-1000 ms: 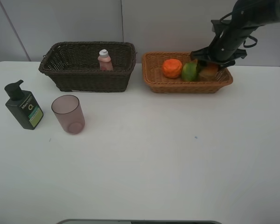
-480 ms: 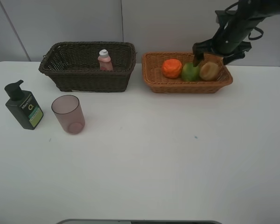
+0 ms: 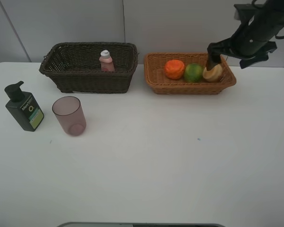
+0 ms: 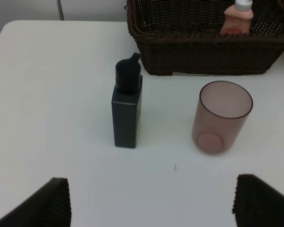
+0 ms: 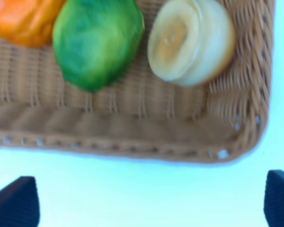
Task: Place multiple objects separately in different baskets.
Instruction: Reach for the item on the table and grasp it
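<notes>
My left claw (image 4: pixel 151 203) I see only in its own wrist camera: the two fingertips stand wide apart and there is nothing between them. It hangs over the white table (image 3: pixel 180 156) and looks at the left group of things.

At the far left of the table stands the dark green pump bottle (image 3: pixel 23 109), upright. Just beside it, to the right, is the translucent pink-brown cup (image 3: pixel 69 116), also upright with the mouth up, and the two do not touch. Behind them sits the dark brown basket (image 3: pixel 87 75), and the slim pink bottle (image 3: pixel 106 61) with the white cap stands inside it, near the middle.

To the right comes the light orange-tan basket (image 3: pixel 189 87). In it lie three fruits in a row: the orange fruit (image 3: pixel 174 69), then the green fruit (image 3: pixel 193 72), then the peach-like fruit (image 3: pixel 213 73) at the right end.

My right claw (image 3: pixel 234 56) hovers over this right end, spread wide and holding nothing; one finger is just above the peach-like fruit, and I cannot tell if it touches
</notes>
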`<move>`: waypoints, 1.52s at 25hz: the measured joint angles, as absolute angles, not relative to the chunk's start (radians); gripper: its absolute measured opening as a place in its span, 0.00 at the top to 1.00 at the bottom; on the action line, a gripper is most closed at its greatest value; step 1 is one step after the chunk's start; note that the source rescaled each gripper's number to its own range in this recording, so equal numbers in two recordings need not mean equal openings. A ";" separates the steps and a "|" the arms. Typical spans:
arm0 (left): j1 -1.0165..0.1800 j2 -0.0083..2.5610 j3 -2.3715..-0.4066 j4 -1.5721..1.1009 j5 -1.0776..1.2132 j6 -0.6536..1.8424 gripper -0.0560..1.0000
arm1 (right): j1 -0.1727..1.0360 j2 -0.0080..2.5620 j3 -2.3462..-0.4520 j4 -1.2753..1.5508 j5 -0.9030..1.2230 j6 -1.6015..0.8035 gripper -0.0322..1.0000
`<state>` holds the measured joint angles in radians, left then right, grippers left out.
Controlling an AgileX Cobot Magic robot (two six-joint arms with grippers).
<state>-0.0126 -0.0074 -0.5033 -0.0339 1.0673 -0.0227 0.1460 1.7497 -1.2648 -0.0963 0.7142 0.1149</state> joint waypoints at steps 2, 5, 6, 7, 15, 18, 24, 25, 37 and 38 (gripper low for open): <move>-0.013 -0.007 -0.503 -0.034 1.067 -0.023 0.11 | 0.145 1.697 -1.221 -0.096 0.715 0.115 0.00; -0.013 -0.007 -0.503 -0.034 1.067 -0.023 0.11 | 0.145 1.615 -1.161 -0.096 0.731 0.115 0.00; -0.013 -0.007 -0.503 -0.034 1.067 -0.023 0.11 | 0.145 1.584 -1.143 -0.096 0.739 0.115 0.00; -0.013 -0.007 -0.503 -0.034 1.067 -0.023 0.11 | 0.145 1.557 -1.125 -0.096 0.749 0.115 0.00; -0.013 -0.007 -0.503 -0.034 1.067 -0.023 0.11 | 0.145 1.217 -1.000 -0.096 0.854 0.096 0.00; -0.013 -0.007 -0.503 -0.034 1.067 -0.023 0.11 | 0.145 1.058 -0.950 -0.096 0.861 0.070 0.00; -0.013 -0.007 -0.503 -0.034 1.067 -0.023 0.11 | 0.145 0.705 -0.826 -0.096 0.891 0.042 0.00; -0.013 -0.007 -0.503 -0.034 1.067 -0.023 0.11 | 0.145 0.655 -0.802 -0.096 0.905 0.040 0.00; -0.013 -0.007 -0.503 -0.034 1.067 -0.023 0.11 | 0.145 0.177 -0.694 -0.073 1.092 0.040 0.00; -0.013 -0.007 -0.503 -0.034 1.067 -0.023 0.11 | 0.145 0.156 -0.694 -0.073 1.105 0.040 0.00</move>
